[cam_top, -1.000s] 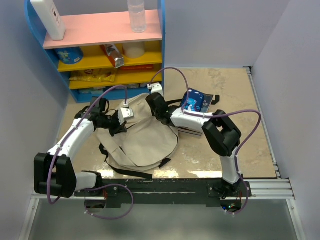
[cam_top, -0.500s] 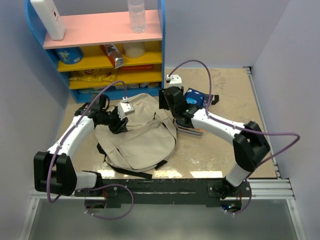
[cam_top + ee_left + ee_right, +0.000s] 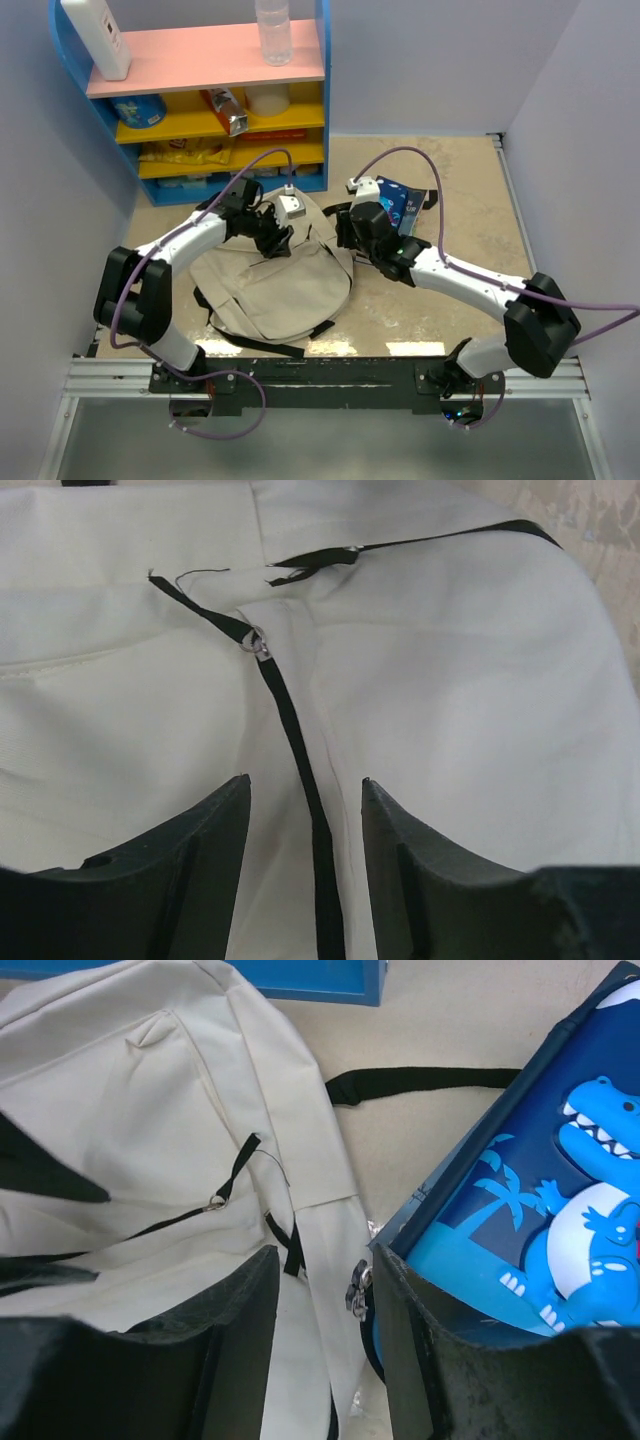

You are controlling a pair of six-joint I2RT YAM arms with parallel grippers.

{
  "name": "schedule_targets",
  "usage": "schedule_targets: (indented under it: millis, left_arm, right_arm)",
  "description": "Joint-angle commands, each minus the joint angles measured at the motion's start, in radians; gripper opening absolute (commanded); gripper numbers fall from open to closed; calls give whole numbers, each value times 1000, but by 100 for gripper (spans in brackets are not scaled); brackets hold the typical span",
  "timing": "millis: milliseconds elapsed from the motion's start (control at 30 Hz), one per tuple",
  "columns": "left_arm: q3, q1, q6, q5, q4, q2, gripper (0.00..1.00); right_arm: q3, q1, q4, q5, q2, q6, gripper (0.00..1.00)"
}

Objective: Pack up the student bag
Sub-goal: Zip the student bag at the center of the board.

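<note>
while bag [image 3: 275, 290] lies slumped on bench [image 3: 460, 190] between arms, left fingers [image 3: 200, 850] hover parted astride zip [image 3: 295, 750], empty; right fingers [image 3: 230, 1310] parted at bag edge beside blue pencil case, empty. canvas looks soft, floppy, light: pinch zip pull [image 3: 258, 643] or seam.

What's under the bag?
The bag lies on the table. Black straps poke out from beneath its near edge. Anything else beneath it is hidden by the canvas.
</note>
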Motion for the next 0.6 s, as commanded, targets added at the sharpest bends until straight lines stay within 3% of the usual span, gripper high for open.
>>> schedule_targets:
  millis: [0,100,200,233,333,567]
  left_arm:
    - [71,-9,-80,-52,119,60,53]
    - [103,-15,-79,-64,101,111,47]
    - [91,-15,-76,-83,115,122,33]
    - [89,-15,-76,-86,113,122,24]
    - [86,-15,-64,-67,79,106,15]
    - [59,-15,-48,-47,29,10,44]
  right_arm:
    - [-43,0,35,-32,-76,10,46]
    - [-68,3,58,-59,-80,8,49]
    - [-68,14,75,-79,-74,-10,49]
    - [-65,15,78,-84,-65,-13,50]
    - [-57,17,86,-102,-39,-32,51]
    - [-62,17,98,-99,-14,-42,54]
